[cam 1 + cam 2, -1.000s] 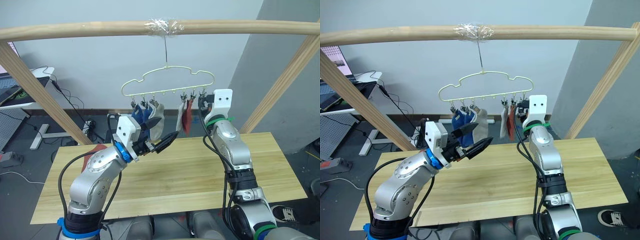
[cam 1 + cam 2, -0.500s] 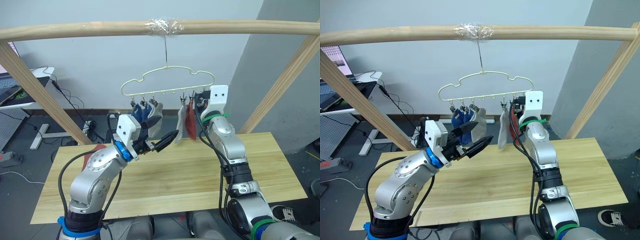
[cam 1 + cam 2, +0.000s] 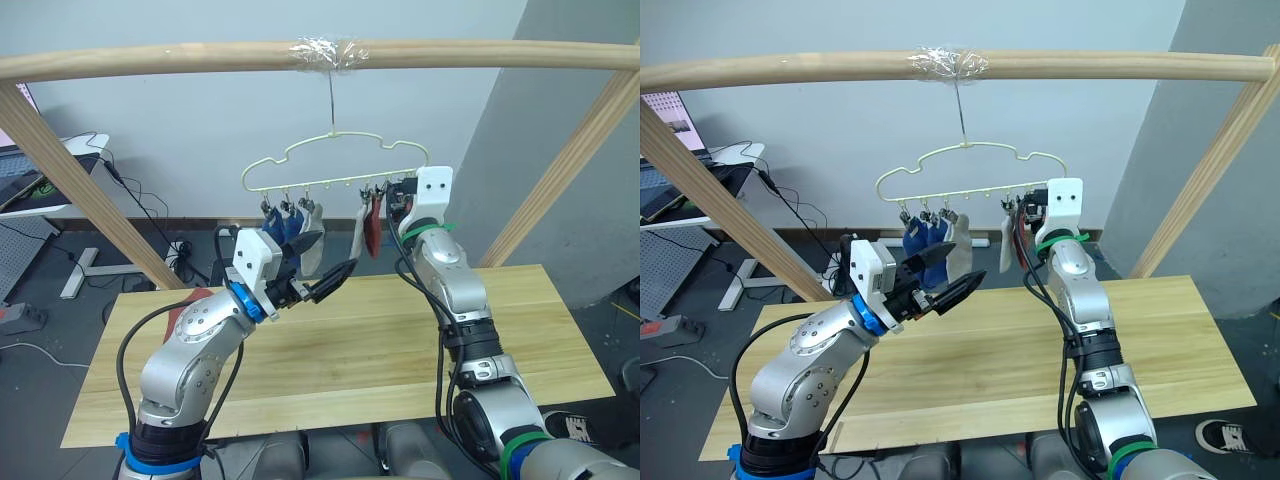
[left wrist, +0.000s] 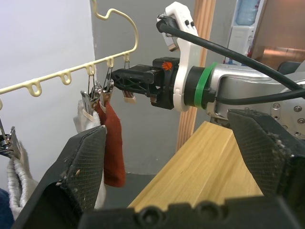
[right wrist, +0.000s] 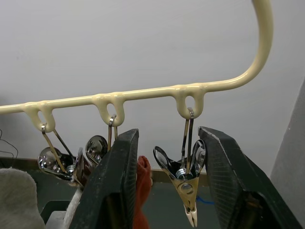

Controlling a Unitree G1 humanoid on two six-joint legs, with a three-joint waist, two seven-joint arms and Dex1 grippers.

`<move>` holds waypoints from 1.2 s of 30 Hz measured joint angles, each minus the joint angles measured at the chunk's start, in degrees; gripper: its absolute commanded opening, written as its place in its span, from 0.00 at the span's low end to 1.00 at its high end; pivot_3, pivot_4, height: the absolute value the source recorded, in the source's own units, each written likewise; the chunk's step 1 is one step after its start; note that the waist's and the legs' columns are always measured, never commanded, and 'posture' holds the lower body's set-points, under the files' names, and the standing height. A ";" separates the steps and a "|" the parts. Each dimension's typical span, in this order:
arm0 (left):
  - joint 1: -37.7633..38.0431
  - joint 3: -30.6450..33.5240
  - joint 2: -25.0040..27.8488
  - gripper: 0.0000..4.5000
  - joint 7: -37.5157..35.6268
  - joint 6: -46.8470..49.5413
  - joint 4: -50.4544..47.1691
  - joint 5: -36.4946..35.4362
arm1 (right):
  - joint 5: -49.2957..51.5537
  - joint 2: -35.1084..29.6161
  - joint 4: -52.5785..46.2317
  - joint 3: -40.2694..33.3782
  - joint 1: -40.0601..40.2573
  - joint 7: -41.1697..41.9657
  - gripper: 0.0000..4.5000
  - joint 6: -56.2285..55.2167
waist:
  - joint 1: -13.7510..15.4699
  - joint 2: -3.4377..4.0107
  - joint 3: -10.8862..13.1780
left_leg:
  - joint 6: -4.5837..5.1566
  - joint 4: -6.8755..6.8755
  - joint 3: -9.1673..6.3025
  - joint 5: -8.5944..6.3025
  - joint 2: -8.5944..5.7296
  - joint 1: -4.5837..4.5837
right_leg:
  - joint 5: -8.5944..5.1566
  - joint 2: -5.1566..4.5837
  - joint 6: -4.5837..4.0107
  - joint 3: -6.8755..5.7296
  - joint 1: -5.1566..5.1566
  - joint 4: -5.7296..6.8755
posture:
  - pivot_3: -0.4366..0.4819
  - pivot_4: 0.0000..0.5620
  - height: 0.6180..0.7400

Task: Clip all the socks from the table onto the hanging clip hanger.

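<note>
The pale-yellow clip hanger [image 3: 330, 182] hangs by its hook from a wooden bar [image 3: 200, 58]. Two blue socks [image 3: 280, 228] and a grey sock [image 3: 314, 243] are clipped at its left. A grey sock [image 3: 358, 235] and a rust-red sock [image 3: 374, 228] are clipped toward its right. Another rust-red sock [image 3: 183, 305] lies on the table [image 3: 380, 350], partly hidden behind my left arm. My right gripper [image 5: 167, 134] is partly closed at the hanger's right end, its fingers on either side of an empty clip [image 5: 187, 179]. My left gripper [image 3: 325, 262] is open and empty just below the left socks.
Slanted wooden posts [image 3: 70, 180] [image 3: 560, 170] stand at both ends of the table. A white desk [image 3: 55, 190] and floor cables lie beyond the far left corner.
My right gripper has risen and shifted left to the hanger's end clip. The grey and red socks beside it have swung a little. The left arm has barely moved.
</note>
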 measured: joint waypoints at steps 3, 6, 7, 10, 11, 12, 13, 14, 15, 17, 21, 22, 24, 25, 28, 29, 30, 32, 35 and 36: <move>0.00 -0.46 -0.04 1.00 0.03 0.00 0.00 0.00 | 0.03 0.07 0.87 -0.01 0.00 0.01 0.11 -0.30 | 0.00 0.00 0.00 | 0.00 0.00 -0.01 0.00 0.00 0.00 | 0.00 0.00 0.00 0.00 0.00 0.01 | 0.47 0.25 1.00; -0.01 -0.46 -0.15 1.00 0.17 0.00 0.00 0.00 | 0.08 0.05 1.00 -0.04 -0.06 0.10 0.00 -0.78 | 0.00 0.00 0.00 | 0.00 0.00 -0.01 0.00 0.00 0.00 | 0.00 0.00 0.00 0.00 0.00 0.01 | 0.47 0.25 1.00; -0.01 -0.47 -0.21 1.00 0.26 0.00 0.00 0.00 | 0.09 0.00 1.00 -0.08 -0.20 0.09 0.00 -0.87 | 0.02 0.00 0.00 | 0.00 0.01 -0.01 0.00 0.00 0.00 | 0.00 0.00 0.00 0.00 0.01 0.01 | 0.47 0.24 1.00; 0.00 -0.48 -0.33 1.00 0.70 0.00 0.00 0.00 | 0.16 -0.34 0.99 -0.21 -0.23 0.13 0.00 -0.87 | 0.06 0.00 0.00 | 0.00 0.02 -0.01 0.00 0.00 0.01 | 0.00 0.00 0.00 0.00 0.01 0.01 | 0.46 0.25 1.00; 0.01 -0.48 -0.38 1.00 1.08 0.00 0.01 0.01 | 0.21 -0.50 0.98 -0.24 -0.23 0.20 0.00 -0.82 | 0.06 0.00 0.00 | 0.00 0.02 0.00 0.00 0.00 0.01 | 0.00 0.00 0.00 0.00 0.02 0.01 | 0.46 0.25 1.00; 0.07 -0.38 -0.38 1.00 1.35 0.00 0.08 0.07 | 0.39 -0.79 0.75 -0.23 -0.23 0.48 0.00 -0.35 | 0.06 0.00 0.00 | 0.00 0.02 -0.01 0.00 0.00 0.01 | 0.00 0.00 0.00 0.00 0.02 0.01 | 0.46 0.25 1.00; 0.26 -0.10 -0.37 1.00 1.86 0.00 0.29 0.11 | 0.61 -1.21 0.19 -0.21 -0.22 1.18 0.00 0.63 | 0.07 0.00 0.00 | 0.00 0.02 0.00 0.00 0.00 0.01 | 0.00 0.00 0.00 0.00 0.02 0.01 | 0.46 0.25 1.00; 0.70 0.61 -0.36 1.00 2.72 0.04 0.86 0.24 | 0.75 -1.93 -0.77 -0.18 -0.22 2.04 0.00 2.15 | 0.07 0.00 0.00 | 0.00 0.02 -0.01 0.00 0.00 0.02 | 0.00 0.00 0.00 0.00 0.02 0.02 | 0.45 0.25 1.00; 1.21 1.41 -0.05 1.00 3.74 0.02 2.24 0.78 | 1.10 -3.00 -1.80 -0.08 -0.22 3.40 0.00 4.18 | 0.07 0.00 0.00 | 0.00 0.02 -0.01 0.00 0.00 0.03 | 0.00 0.00 0.00 0.00 0.02 0.02 | 0.44 0.26 1.00; 3.09 2.92 2.35 1.00 6.07 -1.65 7.40 4.75 | 2.72 -5.65 -4.30 0.16 -0.19 7.11 0.00 9.01 | 0.00 0.01 0.00 | 0.01 0.00 -0.01 0.00 0.00 0.11 | -0.01 0.01 -0.01 0.00 0.04 0.04 | 0.44 0.26 1.00; 6.52 7.59 7.42 1.00 9.05 -6.77 23.46 12.49 | 5.20 -12.44 -9.85 0.08 -0.02 13.95 0.00 18.17 | 0.02 0.01 0.01 | 0.01 -0.01 -0.04 0.00 0.02 0.08 | -0.21 0.02 -0.34 -0.05 0.02 0.05 | 0.44 0.27 1.00; 6.34 8.25 8.67 1.00 9.10 -8.31 27.54 13.78 | 5.63 -13.50 -10.95 0.17 -0.01 15.39 0.00 20.27 | 0.20 0.00 0.01 | 0.01 0.00 -0.06 0.00 0.02 0.07 | -0.21 0.02 -0.35 -0.08 0.03 0.03 | 0.44 0.27 1.00; 5.76 9.65 10.40 1.00 9.08 -10.72 34.71 15.81 | 6.56 -14.67 -12.71 0.23 0.05 17.32 0.00 23.18 | 0.37 0.00 0.01 | 0.01 0.01 -0.04 0.00 0.02 0.05 | -0.21 0.00 -0.35 -0.07 0.03 0.00 | 0.44 0.28 1.00; 5.11 9.74 10.82 1.00 9.05 -11.93 37.60 16.66 | 6.95 -14.95 -13.32 0.17 0.12 17.63 0.00 24.22 | 0.50 -0.01 0.02 | 0.00 0.01 -0.03 0.00 0.01 0.03 | -0.21 -0.01 -0.34 -0.07 0.03 -0.01 | 0.44 0.29 1.00; 0.04 9.61 11.31 1.00 8.82 -15.89 49.80 19.20 | 7.58 -14.93 -15.01 0.03 1.02 17.60 0.00 26.97 | 1.25 -0.07 0.05 | 0.00 0.01 -0.07 0.00 0.00 0.04 | -0.20 -0.01 -0.33 -0.11 0.02 0.02 | 0.44 0.29 1.00; -1.12 9.62 11.36 1.00 8.81 -16.89 52.85 19.74 | 7.71 -14.86 -15.71 -0.03 1.37 17.54 0.00 27.62 | 1.34 -0.07 0.06 | 0.01 0.00 -0.04 0.00 0.00 0.04 | -0.18 -0.01 -0.29 -0.09 0.02 0.00 | 0.44 0.29 1.00; -2.66 9.59 11.35 1.00 8.78 -18.04 56.37 20.30 | 7.80 -14.79 -16.37 -0.08 1.64 17.45 0.00 28.19 | 1.48 -0.07 0.05 | 0.00 -0.01 -0.04 0.00 0.00 0.04 | -0.07 -0.02 -0.09 -0.08 0.02 0.00 | 0.44 0.29 1.00; -6.32 9.61 11.42 1.00 8.82 -19.84 64.09 21.41 | 7.95 -14.29 -17.79 -0.09 2.19 17.21 0.00 29.44 | 1.63 -0.09 0.07 | 0.00 -0.01 -0.07 0.00 0.00 0.02 | -0.04 -0.01 -0.04 -0.13 0.01 -0.01 | 0.42 0.30 1.00; -10.86 9.65 11.44 1.00 8.92 -22.11 73.53 22.33 | 8.14 -13.90 -19.37 -0.03 2.75 17.03 0.00 30.80 | 1.61 -0.12 0.08 | 0.00 -0.01 -0.06 0.00 0.01 0.01 | -0.03 -0.01 -0.02 -0.12 0.01 -0.01 | 0.41 0.29 1.00; -12.19 9.66 11.46 1.00 8.92 -22.60 76.23 22.60 | 8.14 -13.91 -19.63 -0.04 2.83 16.97 0.00 31.16 | 1.59 -0.12 0.08 | 0.00 -0.01 -0.06 0.00 0.00 0.02 | -0.02 -0.02 -0.02 -0.12 0.01 -0.01 | 0.41 0.29 1.00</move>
